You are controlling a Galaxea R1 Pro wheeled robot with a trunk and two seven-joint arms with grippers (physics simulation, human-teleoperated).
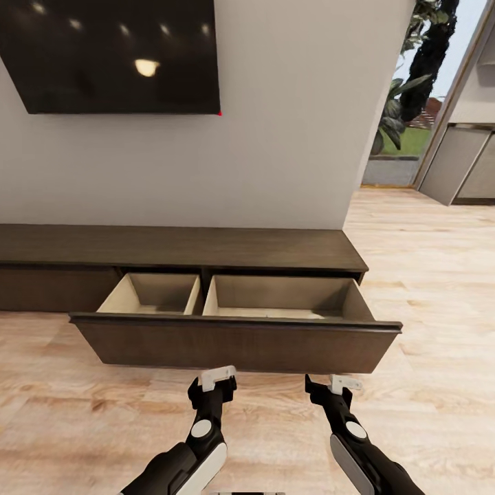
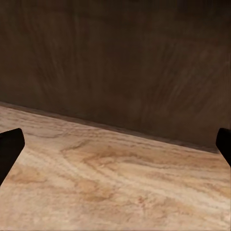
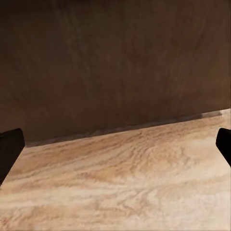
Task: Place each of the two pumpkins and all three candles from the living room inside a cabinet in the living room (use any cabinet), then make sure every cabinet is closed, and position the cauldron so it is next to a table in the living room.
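The long, low dark-brown wooden cabinet [image 1: 206,249] stands against the white wall under a black wall-mounted screen [image 1: 113,55]. Its wide drawer [image 1: 234,344] is pulled out over the pale wood-plank floor [image 1: 440,289], showing two pale tan compartments with nothing inside. Both arms hang just in front of the drawer front. The left pincer [image 1: 217,376] and the right pincer [image 1: 342,380] each point at it, fingers spread apart, holding nothing. Both wrist views show the dark front panel above the floor.
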